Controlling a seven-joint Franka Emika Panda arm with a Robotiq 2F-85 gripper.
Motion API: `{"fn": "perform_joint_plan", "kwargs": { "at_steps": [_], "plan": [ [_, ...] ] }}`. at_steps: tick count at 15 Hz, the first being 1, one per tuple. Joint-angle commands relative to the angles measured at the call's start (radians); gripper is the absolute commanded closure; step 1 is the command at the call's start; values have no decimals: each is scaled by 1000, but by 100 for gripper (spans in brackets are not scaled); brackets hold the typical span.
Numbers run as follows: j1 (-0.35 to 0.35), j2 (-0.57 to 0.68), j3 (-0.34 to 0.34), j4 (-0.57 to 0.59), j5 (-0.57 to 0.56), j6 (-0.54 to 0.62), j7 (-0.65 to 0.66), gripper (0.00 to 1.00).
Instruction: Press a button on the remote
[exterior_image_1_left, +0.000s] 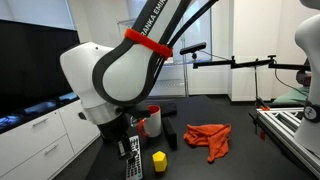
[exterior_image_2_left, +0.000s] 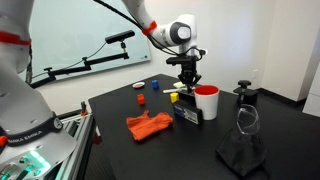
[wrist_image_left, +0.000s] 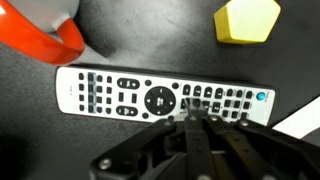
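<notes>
The remote (wrist_image_left: 165, 98) is long, slim and flat and lies across the wrist view on the black table; its face looks pale there, with rows of dark buttons. In the exterior views it shows below the gripper (exterior_image_1_left: 133, 160), (exterior_image_2_left: 186, 113). My gripper (wrist_image_left: 190, 113) is shut, its fingers together, and its tips rest on or just above the buttons right of the round pad. The gripper also shows in both exterior views (exterior_image_1_left: 134, 140), (exterior_image_2_left: 186, 88), pointing straight down.
A white and red mug (wrist_image_left: 45, 35), (exterior_image_1_left: 150, 122), (exterior_image_2_left: 207, 102) stands close beside the remote. A small yellow block (wrist_image_left: 247, 20), (exterior_image_1_left: 159, 160) lies on the same side of the remote. A crumpled orange cloth (exterior_image_1_left: 208, 140), (exterior_image_2_left: 150, 126) and a black stand (exterior_image_2_left: 243, 130) are on the table.
</notes>
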Motion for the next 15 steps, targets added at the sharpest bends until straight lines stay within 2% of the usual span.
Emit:
{"fn": "perform_joint_plan", "kwargs": {
  "at_steps": [1,15],
  "plan": [
    [-9,-9,8,0,11,-14,-17,100],
    [-4,-97,5,-65,11,-19,11,100]
  ]
}}
